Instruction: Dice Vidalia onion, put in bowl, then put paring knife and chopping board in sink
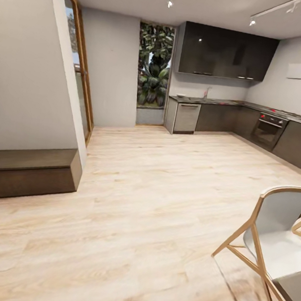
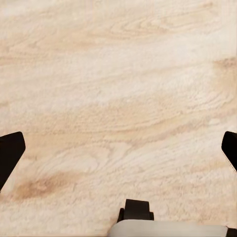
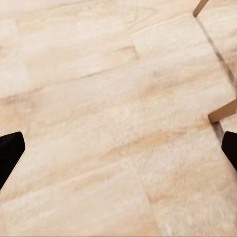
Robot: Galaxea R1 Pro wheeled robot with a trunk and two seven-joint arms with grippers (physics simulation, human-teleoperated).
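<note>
Pale wood-plank floor [image 1: 154, 202] is stretching across the whole room, running from the camera all the way to the far wall. Along that far wall and wrapping round to the right, the countertop [image 1: 229, 103] is sitting over dark cabinets [image 1: 218, 118], with glossy dark wall cupboards [image 1: 225, 52] hanging above. A built-in oven [image 1: 268, 130] is showing on the right-hand run, a steel dishwasher front [image 1: 187, 118] at the left end. The faucet [image 1: 205, 92] is poking up from the counter, marking where the sink is, but basin, onion, board, knife and bowl are too far and too small to tell. A window of green plants [image 1: 153, 67] is filling the gap beside the cabinets. A low dark wooden bench [image 1: 28, 171] is sitting at the left wall; a white-shelled wooden chair [image 1: 276, 233] is standing close at the right. Both wrist views are looking down at bare floor: the left gripper [image 2: 118, 148] is showing its dark fingertips [image 2: 10, 150] spread wide apart with nothing between, and the right gripper [image 3: 118, 148] is spread just the same, wooden chair legs [image 3: 222, 111] nearby.
</note>
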